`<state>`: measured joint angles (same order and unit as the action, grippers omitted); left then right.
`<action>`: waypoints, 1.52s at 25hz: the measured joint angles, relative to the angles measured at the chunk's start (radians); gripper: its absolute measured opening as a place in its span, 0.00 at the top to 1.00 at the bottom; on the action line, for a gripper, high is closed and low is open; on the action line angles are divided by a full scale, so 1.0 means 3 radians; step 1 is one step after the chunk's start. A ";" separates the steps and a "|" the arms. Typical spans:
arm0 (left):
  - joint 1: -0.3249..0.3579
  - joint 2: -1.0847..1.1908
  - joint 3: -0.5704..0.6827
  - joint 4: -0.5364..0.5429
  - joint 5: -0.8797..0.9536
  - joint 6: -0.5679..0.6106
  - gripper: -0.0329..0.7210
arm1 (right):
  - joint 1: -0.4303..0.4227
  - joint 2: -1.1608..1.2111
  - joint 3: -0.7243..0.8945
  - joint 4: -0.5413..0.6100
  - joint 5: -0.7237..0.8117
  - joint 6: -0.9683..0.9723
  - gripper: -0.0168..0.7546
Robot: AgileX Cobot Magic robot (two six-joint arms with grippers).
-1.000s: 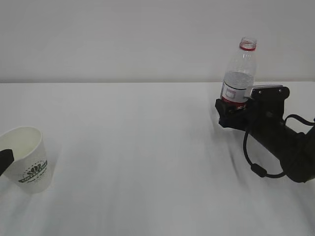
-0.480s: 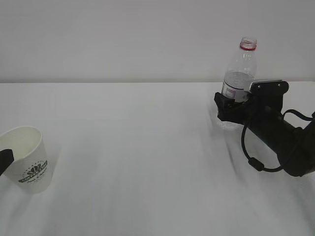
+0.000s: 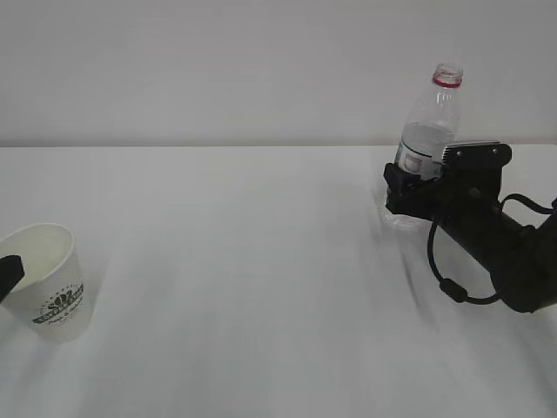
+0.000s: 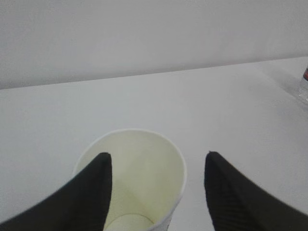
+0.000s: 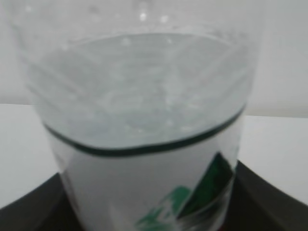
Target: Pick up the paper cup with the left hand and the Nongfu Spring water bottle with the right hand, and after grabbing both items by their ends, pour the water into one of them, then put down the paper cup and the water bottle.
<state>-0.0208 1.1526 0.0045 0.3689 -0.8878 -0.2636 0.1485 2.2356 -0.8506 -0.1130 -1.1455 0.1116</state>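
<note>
Clear plastic Nongfu Spring water bottle [image 3: 426, 131] is standing at the table's [image 3: 261, 261] right rear, uncapped and tipping slightly, water [image 5: 139, 106] showing above the label. Right hand [image 3: 409, 193] is straddling its lower body; the jaws are pinching it now. Thin walls will likely buckle, so squeeze firmly but low, near the base.

Paper cup [image 3: 52, 283] is sitting front left, apart from the bottle. Left hand [image 4: 156, 192] is bracketing the rim, fingers [image 4: 91, 192] spread either side, grip unclear. Cup looks light, crushable; hold gently.
</note>
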 joint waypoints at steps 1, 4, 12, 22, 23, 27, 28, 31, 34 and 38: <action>0.0000 0.0000 0.0000 0.0000 -0.0020 0.0000 0.37 | 0.0000 0.0000 0.0000 0.0000 0.0000 0.0000 0.29; 0.0000 0.0000 0.0000 0.0000 -0.0032 -0.0006 0.37 | 0.0000 0.0000 0.0000 0.0000 0.0000 0.0000 0.29; 0.0000 0.0000 0.0000 0.0000 -0.0032 -0.0006 0.37 | 0.0000 0.0000 0.0000 0.0000 0.0005 0.0000 0.30; 0.0000 0.0000 0.0000 0.0000 -0.0032 -0.0006 0.37 | 0.0000 -0.0126 0.0000 -0.0090 0.0305 -0.0124 0.30; 0.0000 0.0000 0.0000 0.0000 -0.0032 -0.0006 0.37 | 0.0000 -0.0140 0.0000 -0.0090 0.0337 -0.0124 0.30; 0.0000 0.0000 0.0000 0.0000 -0.0032 -0.0006 0.37 | 0.0000 -0.0209 0.0000 -0.0111 0.0477 -0.0124 0.30; 0.0000 0.0000 0.0000 0.0000 -0.0032 -0.0006 0.37 | 0.0000 -0.0218 0.0000 -0.0125 0.0493 -0.0124 0.30; 0.0000 0.0000 0.0000 0.0000 -0.0032 -0.0006 0.37 | 0.0000 -0.0238 0.0006 -0.0201 0.0540 -0.0124 0.30; 0.0000 0.0000 0.0000 0.0000 -0.0032 -0.0006 0.37 | 0.0000 -0.0267 0.0026 -0.0307 0.0576 -0.0124 0.30; 0.0000 0.0000 0.0000 0.0000 -0.0032 -0.0006 0.37 | 0.0000 -0.0383 0.0160 -0.0359 0.0596 -0.0124 0.30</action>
<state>-0.0208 1.1526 0.0045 0.3689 -0.8975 -0.2652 0.1485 2.1208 -0.8027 -0.2208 -0.9665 0.0744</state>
